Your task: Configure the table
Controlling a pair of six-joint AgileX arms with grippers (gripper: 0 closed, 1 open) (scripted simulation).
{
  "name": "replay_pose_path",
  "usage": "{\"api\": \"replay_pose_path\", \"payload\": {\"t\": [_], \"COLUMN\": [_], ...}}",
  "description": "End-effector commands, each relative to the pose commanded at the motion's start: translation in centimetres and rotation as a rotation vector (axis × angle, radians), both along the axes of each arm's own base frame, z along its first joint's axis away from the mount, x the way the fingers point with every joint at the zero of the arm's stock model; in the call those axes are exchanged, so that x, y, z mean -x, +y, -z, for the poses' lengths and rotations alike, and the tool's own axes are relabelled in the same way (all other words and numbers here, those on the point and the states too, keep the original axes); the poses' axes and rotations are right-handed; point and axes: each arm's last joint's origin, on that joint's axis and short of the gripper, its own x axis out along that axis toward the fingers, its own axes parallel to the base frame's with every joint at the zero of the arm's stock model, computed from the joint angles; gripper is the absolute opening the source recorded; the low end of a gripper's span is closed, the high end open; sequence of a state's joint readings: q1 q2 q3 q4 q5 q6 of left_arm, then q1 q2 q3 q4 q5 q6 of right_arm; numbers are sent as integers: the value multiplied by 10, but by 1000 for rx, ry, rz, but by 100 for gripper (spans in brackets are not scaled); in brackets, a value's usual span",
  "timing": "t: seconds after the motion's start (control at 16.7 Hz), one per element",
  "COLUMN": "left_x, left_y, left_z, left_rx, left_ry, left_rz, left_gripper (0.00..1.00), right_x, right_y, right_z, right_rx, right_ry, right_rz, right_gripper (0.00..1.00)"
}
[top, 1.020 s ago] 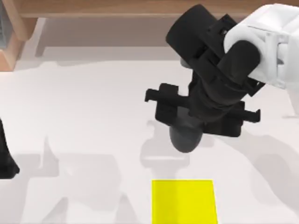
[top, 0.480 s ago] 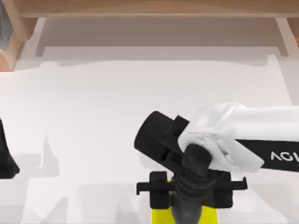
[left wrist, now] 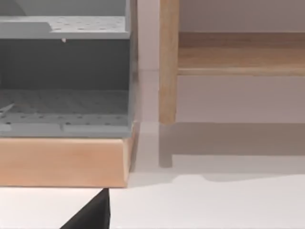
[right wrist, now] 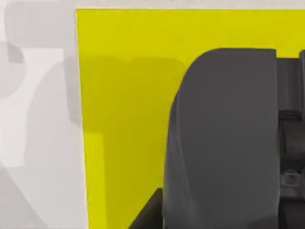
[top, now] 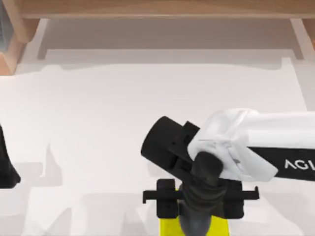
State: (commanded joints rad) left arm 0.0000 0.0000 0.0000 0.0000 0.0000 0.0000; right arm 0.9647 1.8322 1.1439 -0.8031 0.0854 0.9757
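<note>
The right claw [top: 199,216] hangs over the pad [top: 170,227] at the table's [top: 98,123] near edge; the shelf frame [top: 147,9] stands behind.

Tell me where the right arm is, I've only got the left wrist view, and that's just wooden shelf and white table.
Observer: The right gripper is over a yellow square pad, at the bottom edge of the top view, a little right of the middle of the table.
Operator: Is anything at the gripper?
Observer: Yes, a dark grey rounded object. The right wrist view shows it in front of the yellow pad. I cannot tell whether it touches the pad.
Operator: And my left arm?
Observer: The left gripper is parked at the top view's left edge, well apart from the pad.
</note>
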Motion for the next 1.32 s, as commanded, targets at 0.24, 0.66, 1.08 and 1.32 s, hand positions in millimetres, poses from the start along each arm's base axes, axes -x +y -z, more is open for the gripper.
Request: {"api": "replay_pose_path", "payload": {"t": [0.24, 0.66, 1.08, 1.32], "left_x": [0, 0, 0, 0], "left_y": [0, 0, 0, 0], "left_z": [0, 0, 0, 0], "left_rx": [0, 0, 0, 0], "left_ry": [0, 0, 0, 0], "left_rz": [0, 0, 0, 0], "left_gripper": [100, 100, 100, 100], "right_x": [-12, -26, -22, -6], "right_y": [0, -14, -15, -3], "right_z": [-8, -13, -11, 1], "right_rx": [-61, -81, -54, -13], "right_ry": [-60, -134, -136, -44], "right_rz": [57, 158, 152, 30], "right_gripper": [0, 0, 0, 0]}}
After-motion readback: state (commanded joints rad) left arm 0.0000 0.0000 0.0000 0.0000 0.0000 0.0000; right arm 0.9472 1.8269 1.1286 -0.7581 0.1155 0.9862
